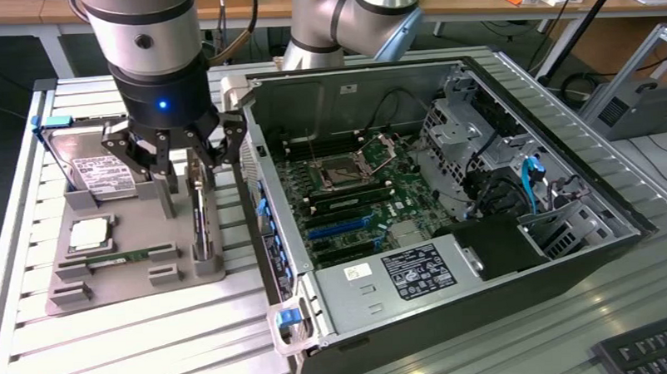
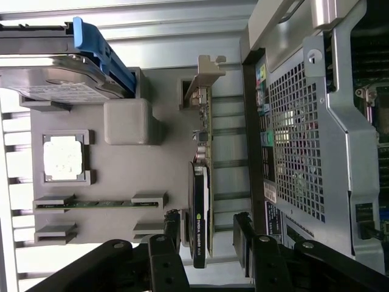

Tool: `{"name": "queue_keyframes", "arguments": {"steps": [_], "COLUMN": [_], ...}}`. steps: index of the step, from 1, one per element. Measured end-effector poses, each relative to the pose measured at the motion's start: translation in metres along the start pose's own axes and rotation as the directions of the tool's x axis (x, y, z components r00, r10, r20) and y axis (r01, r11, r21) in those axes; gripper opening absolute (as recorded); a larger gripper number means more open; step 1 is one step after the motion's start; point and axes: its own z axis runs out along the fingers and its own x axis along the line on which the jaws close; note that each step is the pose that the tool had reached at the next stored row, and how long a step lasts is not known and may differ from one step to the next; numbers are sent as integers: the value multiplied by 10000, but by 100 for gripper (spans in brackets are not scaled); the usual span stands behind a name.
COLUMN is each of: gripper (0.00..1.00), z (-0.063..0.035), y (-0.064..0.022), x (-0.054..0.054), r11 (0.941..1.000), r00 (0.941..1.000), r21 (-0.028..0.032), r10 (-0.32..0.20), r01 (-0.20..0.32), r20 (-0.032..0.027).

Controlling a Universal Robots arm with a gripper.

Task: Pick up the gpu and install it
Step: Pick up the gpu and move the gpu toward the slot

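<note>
My black gripper (image 1: 186,171) (image 2: 206,230) is hovering with fingers open, straddling the gpu (image 1: 205,225) (image 2: 200,210), a thin black card with a silver metal bracket, which is standing on edge in the grey plastic tray (image 1: 126,281) (image 2: 121,170).

I see my arm (image 1: 139,27) as a silver-grey tube ending in a black wrist section with a small blue light (image 1: 162,104) glowing on it. Farther back, a joint wears a pale blue cap (image 1: 401,31). My gripper (image 1: 189,188) is black: linked bars, round pivot pins, and flat dark fingers (image 2: 243,238).
</note>
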Motion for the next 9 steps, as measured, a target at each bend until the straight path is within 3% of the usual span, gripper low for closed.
{"name": "queue_keyframes", "arguments": {"steps": [9], "gripper": [48], "z": [21], "y": [-4], "x": [0], "r11": [10000], "r00": [10000], "r21": [0], "r10": [0], "r01": [0], "r20": [0]}}
